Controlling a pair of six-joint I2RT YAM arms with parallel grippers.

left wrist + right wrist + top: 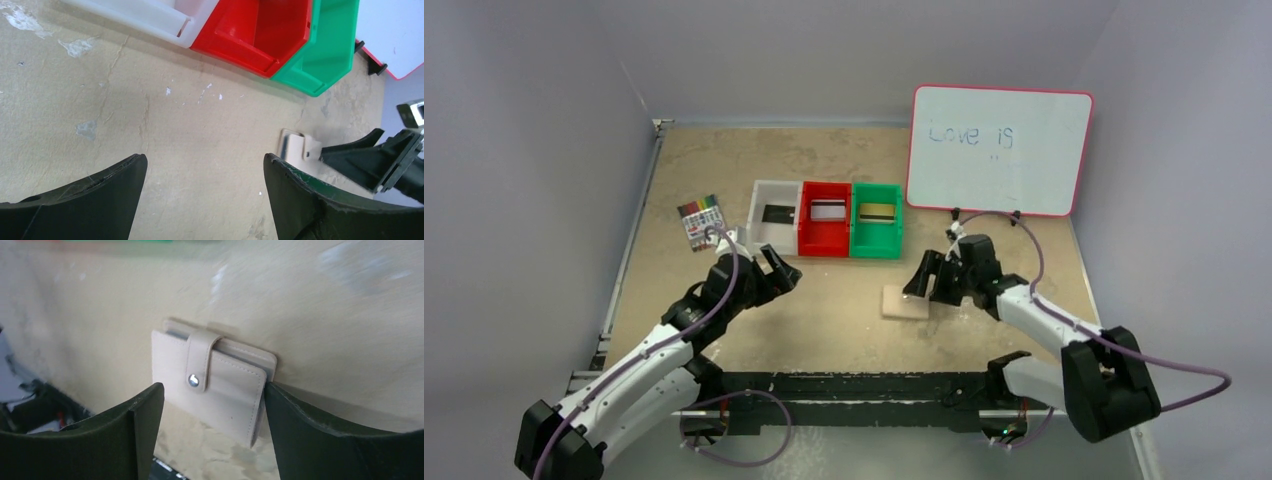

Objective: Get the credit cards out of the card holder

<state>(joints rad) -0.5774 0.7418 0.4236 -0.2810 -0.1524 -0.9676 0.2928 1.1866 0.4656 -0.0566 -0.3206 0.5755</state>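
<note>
The beige card holder (904, 302) lies closed on the table, its snap tab fastened (220, 385). My right gripper (929, 288) hangs just over its right end, open; in the right wrist view the gripper (214, 390) straddles the holder's near corner. The right finger stands close against the holder's edge and the left finger overlaps its left edge in that view. A black credit card (777, 213) lies in the white bin, a silver one (827, 210) in the red bin, a gold one (877, 212) in the green bin. My left gripper (782, 272) (205, 160) is open over bare table, left of the holder (297, 145).
White bin (764, 232), red bin (824, 238) and green bin (876, 240) stand in a row behind the grippers. A pack of coloured markers (702, 222) lies to their left. A whiteboard (999, 150) stands at the back right. Walls close in on both sides.
</note>
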